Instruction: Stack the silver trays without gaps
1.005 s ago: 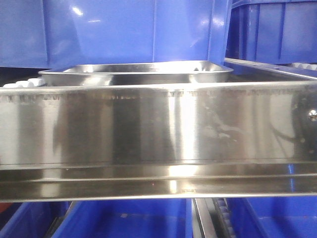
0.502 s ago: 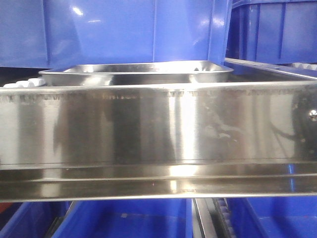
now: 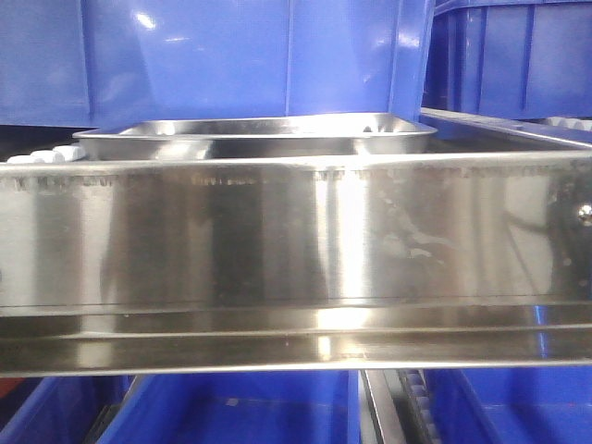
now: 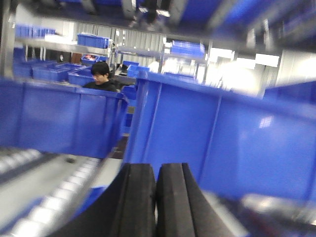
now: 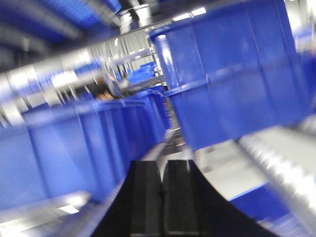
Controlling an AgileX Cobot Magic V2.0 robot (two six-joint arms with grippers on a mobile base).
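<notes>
One silver tray [image 3: 254, 135] lies on the shelf behind the broad steel rail in the front view, mirror-shiny, with its out-turned rim showing; whether another sits under it I cannot tell. Neither gripper appears in that view. In the left wrist view my left gripper [image 4: 156, 167] is shut, its black pads pressed together with nothing between them, facing blue bins. The right wrist view is motion-blurred. My right gripper [image 5: 162, 163] is also shut and holds nothing. No tray shows clearly in either wrist view.
A wide steel shelf rail [image 3: 296, 231] with a screw [image 3: 583, 213] spans the front view. Blue bins [image 3: 250, 55] stand right behind the tray, and more [image 3: 231, 412] sit below. White rollers [image 3: 42, 155] line the shelf. A person [image 4: 101, 76] sits beyond the bins.
</notes>
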